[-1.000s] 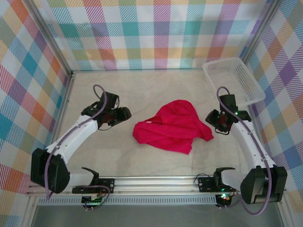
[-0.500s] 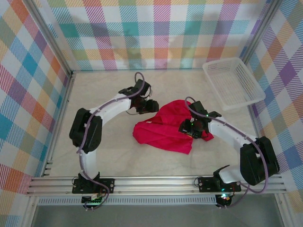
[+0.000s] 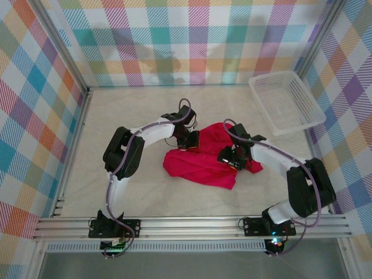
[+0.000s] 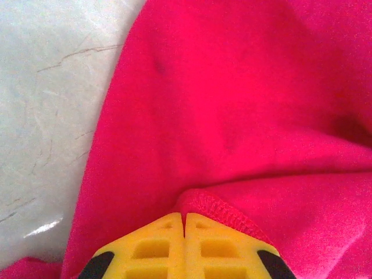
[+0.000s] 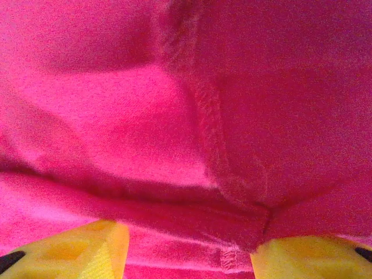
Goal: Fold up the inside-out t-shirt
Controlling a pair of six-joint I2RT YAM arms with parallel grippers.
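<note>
The inside-out t-shirt (image 3: 203,160) lies crumpled in a red heap at the middle of the table. My left gripper (image 3: 190,139) sits at its upper left edge. In the left wrist view the yellow fingers (image 4: 157,247) are pressed together, shut on a stitched hem fold of the t-shirt (image 4: 215,204). My right gripper (image 3: 231,158) rests on the heap's right side. In the right wrist view its yellow fingers (image 5: 87,247) stand apart, open, with a ridge of red cloth and a seam (image 5: 209,133) lying between them.
A white mesh basket (image 3: 286,100) stands at the back right corner. Checked walls enclose the table on three sides. Bare pale tabletop (image 4: 46,116) lies left of the shirt and in front of it (image 3: 186,200).
Both arms swung in from the sides onto the shirt. The left gripper went from open to shut on the hem at the upper left. The right gripper settled on the right side.
</note>
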